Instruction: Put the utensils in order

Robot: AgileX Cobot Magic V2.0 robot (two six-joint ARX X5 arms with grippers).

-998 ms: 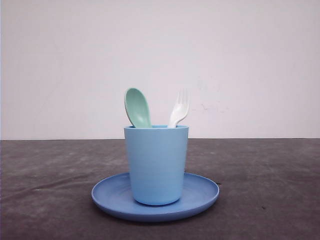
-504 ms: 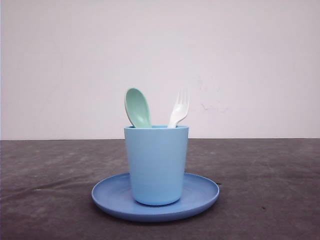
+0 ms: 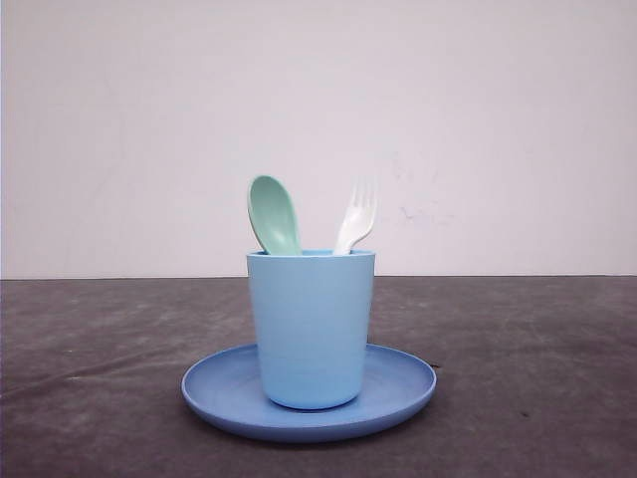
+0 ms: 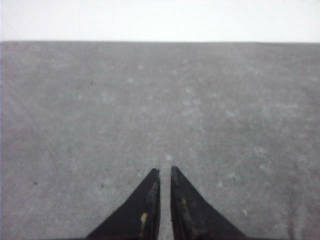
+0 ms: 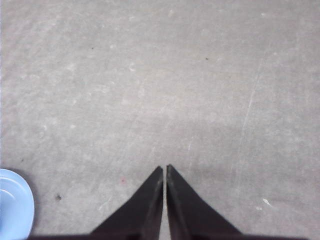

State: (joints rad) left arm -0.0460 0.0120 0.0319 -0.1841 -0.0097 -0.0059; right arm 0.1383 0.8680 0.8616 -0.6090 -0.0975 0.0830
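Note:
A mint-green spoon point(image 3: 274, 213) and a white fork point(image 3: 357, 215) stand upright in a light blue cup point(image 3: 312, 329), their heads sticking up above its rim. The cup stands in the middle of a round blue plate point(image 3: 398, 388) on the dark table. My left gripper point(image 4: 164, 171) is shut over bare grey table with nothing between its black fingers. My right gripper point(image 5: 164, 167) is also shut and holds nothing, over bare table, with the plate's edge point(image 5: 15, 207) off to one side of it.
The dark grey table point(image 3: 537, 358) stretches wide on both sides of the plate. A plain white wall point(image 3: 498, 129) rises behind the table's far edge.

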